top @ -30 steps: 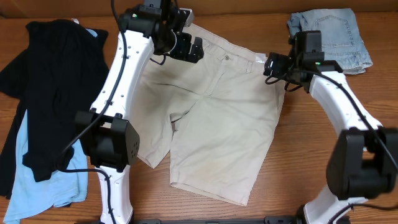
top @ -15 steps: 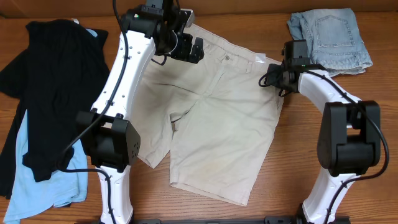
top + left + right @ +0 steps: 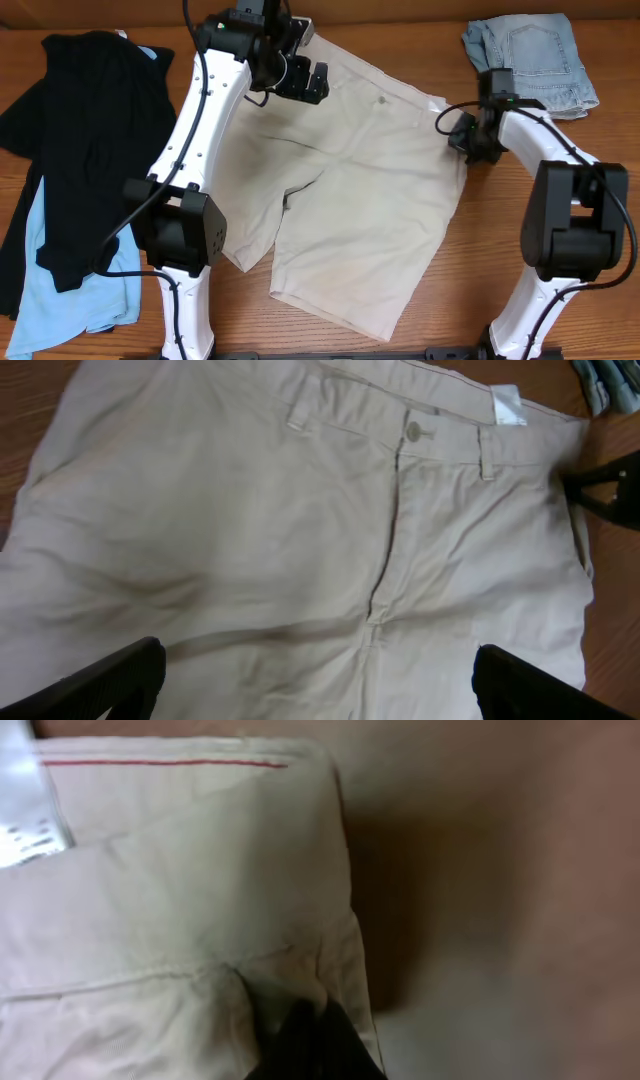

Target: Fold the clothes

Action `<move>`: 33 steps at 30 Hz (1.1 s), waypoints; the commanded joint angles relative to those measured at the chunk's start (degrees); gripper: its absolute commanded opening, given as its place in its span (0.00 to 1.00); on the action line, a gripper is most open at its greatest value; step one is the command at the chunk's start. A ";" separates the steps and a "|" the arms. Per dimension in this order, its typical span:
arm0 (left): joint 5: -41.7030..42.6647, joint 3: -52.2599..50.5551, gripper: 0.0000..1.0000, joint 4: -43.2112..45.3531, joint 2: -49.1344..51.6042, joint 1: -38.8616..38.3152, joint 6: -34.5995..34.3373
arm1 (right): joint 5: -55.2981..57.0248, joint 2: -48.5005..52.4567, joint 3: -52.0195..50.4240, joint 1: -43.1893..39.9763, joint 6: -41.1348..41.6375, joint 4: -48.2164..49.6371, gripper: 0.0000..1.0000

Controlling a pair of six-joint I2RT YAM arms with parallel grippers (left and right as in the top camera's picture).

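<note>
Beige shorts (image 3: pixel 350 200) lie spread mid-frame. The right gripper (image 3: pixel 462 138) clenches their upper-right waistband (image 3: pixel 400 410) corner, likely to pull them flat; the left gripper (image 3: pixel 305 82) hovers released above.

Beige shorts (image 3: pixel 350 200) flat mid-table; black garment (image 3: pixel 80 150) left; denim shorts (image 3: pixel 530 60) far-right.

This looks like a robotics lab bench, not a home. A white-and-black left arm (image 3: pixel 190 130) and right arm (image 3: pixel 570 190) stand at the near edge of a bare wooden table (image 3: pixel 470 300). On it lie a black garment (image 3: pixel 90 150) and a light-blue garment (image 3: pixel 90 300) at left, beige shorts (image 3: pixel 350 200) in the middle, and pale denim shorts (image 3: pixel 530 55) at far right.
</note>
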 commanded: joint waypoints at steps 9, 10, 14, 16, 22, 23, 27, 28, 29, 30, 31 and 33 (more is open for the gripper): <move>-1.36 -8.22 1.00 -1.18 -0.31 -2.84 -0.81 | -0.81 1.22 -1.79 -2.38 12.28 -18.91 0.04; -2.03 -9.11 1.00 -1.38 -0.31 -2.95 -0.79 | -1.18 1.16 -1.79 -1.79 12.11 -18.88 0.05; -3.56 -13.70 1.00 -0.98 -0.31 -3.02 -0.79 | -3.28 1.05 -1.79 0.85 12.68 -18.53 0.05; -4.57 -15.50 1.00 -0.96 -0.31 -2.99 -0.81 | -3.63 1.05 -1.99 1.70 13.53 -18.32 0.05; -9.46 -17.70 1.00 -1.16 -0.31 -2.99 -0.79 | -3.58 -1.46 -7.54 1.79 14.56 -16.24 0.05; -10.01 -17.70 1.00 -1.03 -0.31 -2.95 -0.79 | -3.52 -2.29 -9.16 1.40 15.19 -15.54 0.05; -10.56 -17.70 1.00 -0.90 -0.31 -2.91 -0.76 | -3.45 -7.37 -17.33 -1.07 17.33 -11.87 0.06; -10.56 -17.70 1.00 -0.87 -0.31 -2.91 -0.76 | -3.63 -8.76 -19.06 -1.73 17.55 -11.15 0.06; -10.54 -17.70 1.00 -0.74 -0.31 -2.99 -0.79 | -3.63 -9.94 -20.44 -2.25 18.12 -10.64 0.06; -10.54 -17.70 1.00 -0.55 -0.31 -3.02 -0.79 | -3.61 -11.41 -21.90 -2.89 18.56 -10.40 0.06; -10.54 -17.70 1.00 -0.31 -0.31 -3.02 -0.79 | -3.65 -12.83 -23.06 -3.48 18.60 -10.16 0.06; -10.47 -17.70 1.00 0.15 -0.31 -3.02 -0.81 | -3.80 -15.65 -24.83 -4.39 18.84 -9.99 0.06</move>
